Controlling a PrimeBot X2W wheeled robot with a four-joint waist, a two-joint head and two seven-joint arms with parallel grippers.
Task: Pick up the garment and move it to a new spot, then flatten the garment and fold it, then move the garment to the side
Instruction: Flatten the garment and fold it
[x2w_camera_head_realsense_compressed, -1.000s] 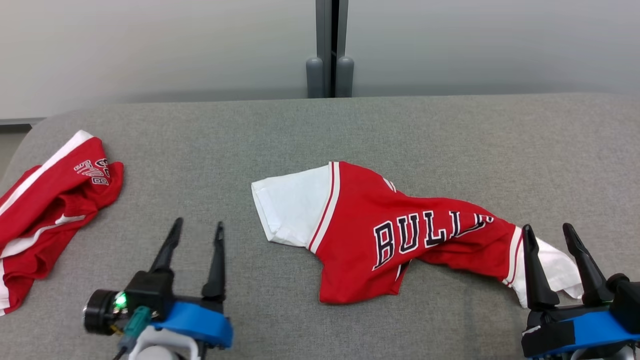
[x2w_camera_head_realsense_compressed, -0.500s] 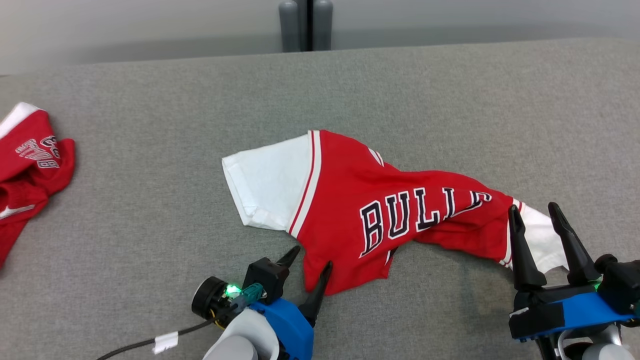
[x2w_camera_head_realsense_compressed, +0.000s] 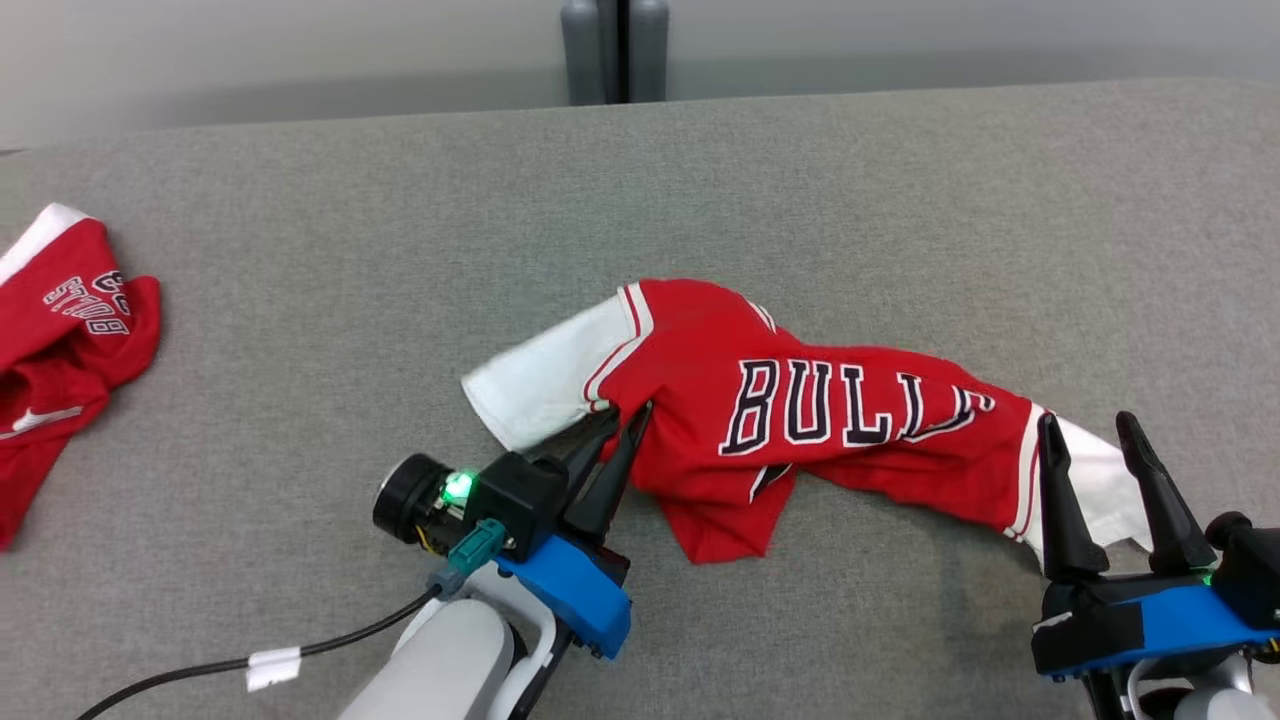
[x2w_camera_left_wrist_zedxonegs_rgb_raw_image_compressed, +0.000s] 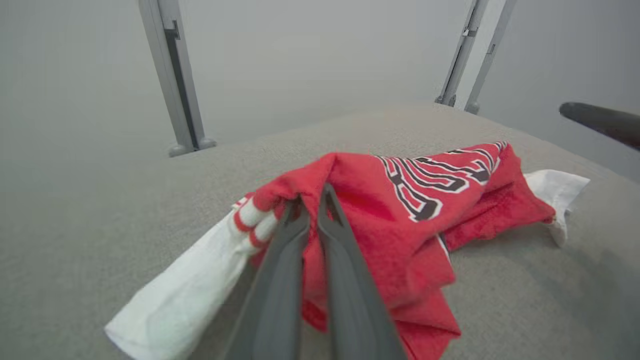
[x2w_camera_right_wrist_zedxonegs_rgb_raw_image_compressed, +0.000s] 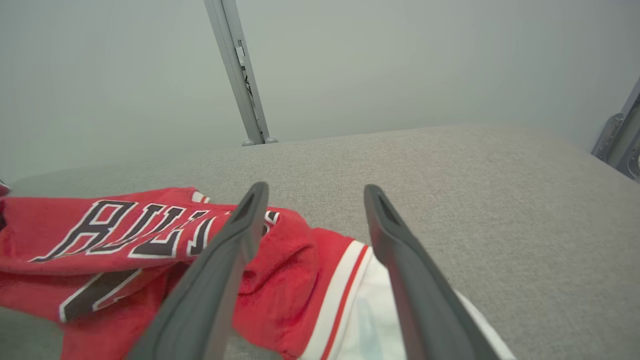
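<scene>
Garment lies bunched at centre frame, so this looks like the pick-up step. Left gripper pinches its red cloth, seemingly near the sleeve seam; right gripper gapes wide at lower right. Next move, likely: lift clear and carry.

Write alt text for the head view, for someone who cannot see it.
The robot's left hand is shut on a crumpled red and white Bulls shirt on a grey surface. Its right hand stands open at the shirt's far white sleeve, and a second red garment lies at the far left.

Open table beyond the garment; second red garment crowds far left.
</scene>
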